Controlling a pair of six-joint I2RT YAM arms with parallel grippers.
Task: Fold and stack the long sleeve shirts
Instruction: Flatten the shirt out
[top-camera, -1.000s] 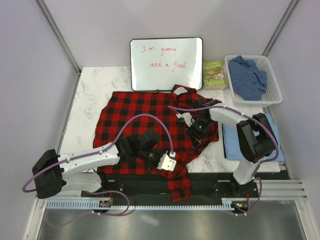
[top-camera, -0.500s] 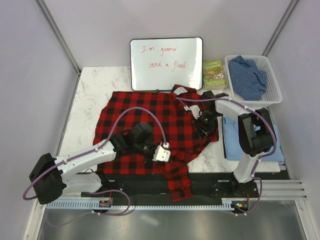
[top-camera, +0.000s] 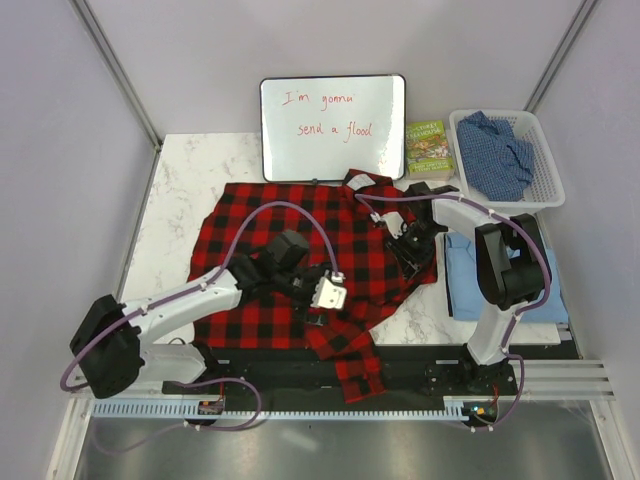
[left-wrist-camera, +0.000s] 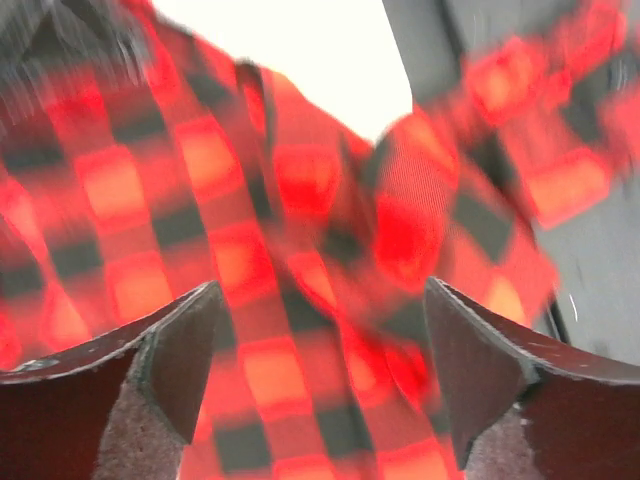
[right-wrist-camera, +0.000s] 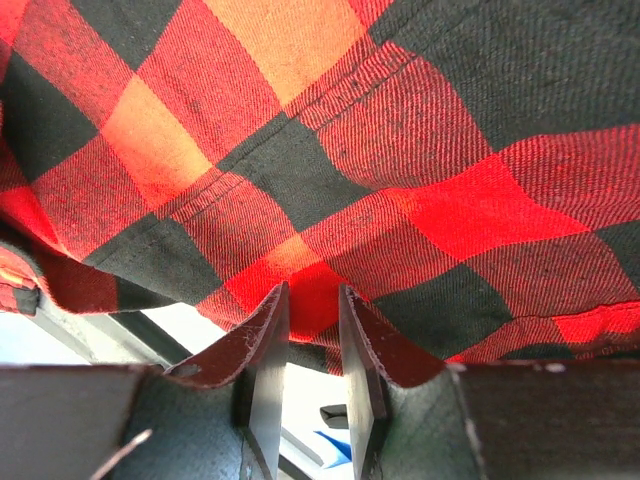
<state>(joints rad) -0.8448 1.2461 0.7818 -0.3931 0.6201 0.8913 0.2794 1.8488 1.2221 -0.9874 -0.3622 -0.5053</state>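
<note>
The red-and-black checked flannel shirt (top-camera: 270, 225) lies spread across the middle of the table, one sleeve hanging over the near edge. My left gripper (top-camera: 322, 300) hovers over its lower middle; in the left wrist view the left gripper (left-wrist-camera: 320, 340) is open wide above blurred flannel (left-wrist-camera: 250, 250). At the flannel's right edge my right gripper (top-camera: 408, 250) is just over the cloth; in the right wrist view the right gripper (right-wrist-camera: 313, 310) is slightly open with nothing between its fingertips. A folded light blue shirt (top-camera: 462, 285) lies under the right arm. The darker blue speckled shirt (top-camera: 497, 150) lies in the basket.
A white basket (top-camera: 548, 190) stands at the back right. A book (top-camera: 429, 148) lies beside it, and a whiteboard (top-camera: 333, 128) with red writing leans against the back wall. Bare marble table (top-camera: 185, 180) shows at the back left.
My left gripper has opened and let go of the flannel, moving slightly away from the near edge. My right gripper has shifted right to the shirt's right edge and stays slightly open, holding nothing.
</note>
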